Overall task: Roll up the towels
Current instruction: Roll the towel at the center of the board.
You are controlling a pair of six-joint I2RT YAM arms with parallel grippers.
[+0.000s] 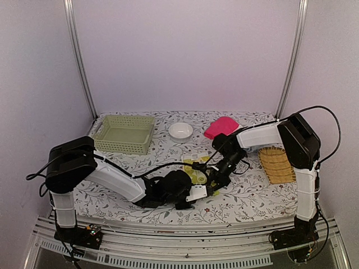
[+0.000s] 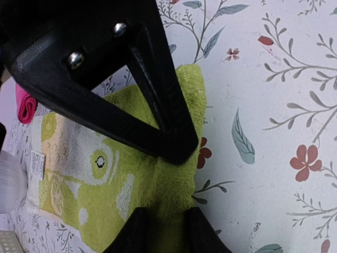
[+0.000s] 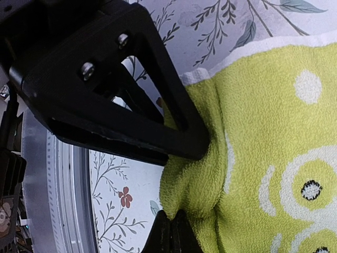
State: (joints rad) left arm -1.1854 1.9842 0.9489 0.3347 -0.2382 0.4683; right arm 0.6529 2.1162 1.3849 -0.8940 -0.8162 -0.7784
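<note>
A small yellow-green-and-cream towel [image 1: 196, 169] lies mid-table with its near edge folded into a thick ridge [image 2: 176, 179]. My left gripper [image 1: 211, 190] [image 2: 169, 227] is low over that ridge, and the cloth fills the gap between its two fingers. My right gripper [image 1: 216, 180] [image 3: 172, 231] stands at the same edge from the right side. Its tips are together, and a puckered bit of the towel [image 3: 210, 174] is gathered into them. A bright pink towel [image 1: 220, 126] [image 2: 25, 104] lies bunched at the back.
A pale green basket [image 1: 124, 133] stands at the back left, with a white bowl [image 1: 180, 130] beside it. A yellow checked towel [image 1: 276, 164] lies at the right, under the right arm. The floral tablecloth [image 2: 274, 132] lies bare to the right of the towel.
</note>
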